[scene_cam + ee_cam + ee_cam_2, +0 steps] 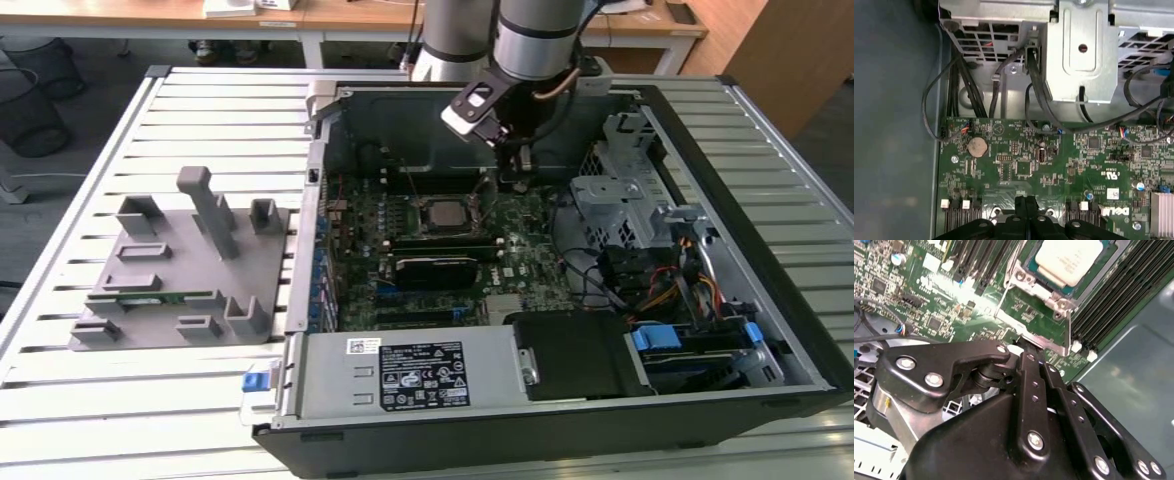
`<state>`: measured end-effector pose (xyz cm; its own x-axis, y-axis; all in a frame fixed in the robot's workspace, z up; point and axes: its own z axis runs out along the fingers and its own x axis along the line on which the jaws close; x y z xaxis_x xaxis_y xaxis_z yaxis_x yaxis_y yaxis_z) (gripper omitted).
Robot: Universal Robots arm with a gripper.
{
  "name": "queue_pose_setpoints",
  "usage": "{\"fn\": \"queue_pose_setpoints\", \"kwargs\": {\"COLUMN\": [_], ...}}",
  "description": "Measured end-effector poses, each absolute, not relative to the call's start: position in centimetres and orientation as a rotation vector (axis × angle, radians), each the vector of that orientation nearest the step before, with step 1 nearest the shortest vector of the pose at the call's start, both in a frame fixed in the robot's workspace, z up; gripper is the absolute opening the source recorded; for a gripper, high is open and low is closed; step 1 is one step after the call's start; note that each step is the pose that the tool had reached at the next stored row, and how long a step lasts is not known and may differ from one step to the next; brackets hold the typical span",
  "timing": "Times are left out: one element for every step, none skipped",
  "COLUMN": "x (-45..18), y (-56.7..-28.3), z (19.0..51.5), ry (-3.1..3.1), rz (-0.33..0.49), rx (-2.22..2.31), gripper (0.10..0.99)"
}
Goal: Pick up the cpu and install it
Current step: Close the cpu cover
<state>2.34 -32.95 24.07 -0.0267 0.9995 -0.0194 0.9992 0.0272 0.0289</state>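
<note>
Exterior view, left of frame: a grey holder (174,270) sits on the slatted table (80,400), with a green memory stick (154,297) lying in one slot. Judged to be a staging rack that keeps parts at known spots.

Centre of frame: the open computer case (400,385) lies flat with its side off, so the circuit board (521,270) faces up for a reach from above. The cpu (438,212) sits on the board just above mid-frame. In the second wrist view the cpu (1069,260) is a flat square with a pale silvery-white top, rounded corners and faint print. It lies level inside the metal socket frame (1044,340). Judged seated in place, not carried.

Right of centre: the gripper (518,165) hangs low over the board, just beside the socket's right edge. In both wrist views the gripper (1028,354) (1026,201) has its fingers pressed together with nothing between them. The tip is near the frame's edge, but contact cannot be told.

Right of frame: a drive cage (621,200) and loose cables (667,290), well apart from the cpu.
</note>
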Motion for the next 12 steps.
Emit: {"fn": "queue_pose_setpoints", "kwargs": {"x": [2.2,2.0,1.9,1.7,1.5,1.3,1.1,1.0,0.8,0.6,0.5,0.3], "y": [-33.0,-33.0,-32.9,-33.0,-33.0,-32.9,-33.0,-33.0,-33.0,-33.0,-33.0,-33.0], "z": [24.1,24.0,24.0,24.0,24.0,24.0,24.0,23.9,23.9,23.9,23.9,23.8], "ry": [2.227,2.227,2.227,2.227,2.227,2.227,2.227,2.227,2.227,2.227,2.227,2.227], "rz": [0.011,0.011,0.011,0.011,0.011,0.011,0.011,0.011,0.011,0.011,0.011,0.011], "rx": [2.167,2.168,2.168,2.167,2.167,2.167,2.168,2.168,2.168,2.167,2.168,2.167], "gripper": [0.106,0.106,0.106,0.106,0.106,0.106,0.106,0.106,0.106,0.106,0.106,0.106]}}
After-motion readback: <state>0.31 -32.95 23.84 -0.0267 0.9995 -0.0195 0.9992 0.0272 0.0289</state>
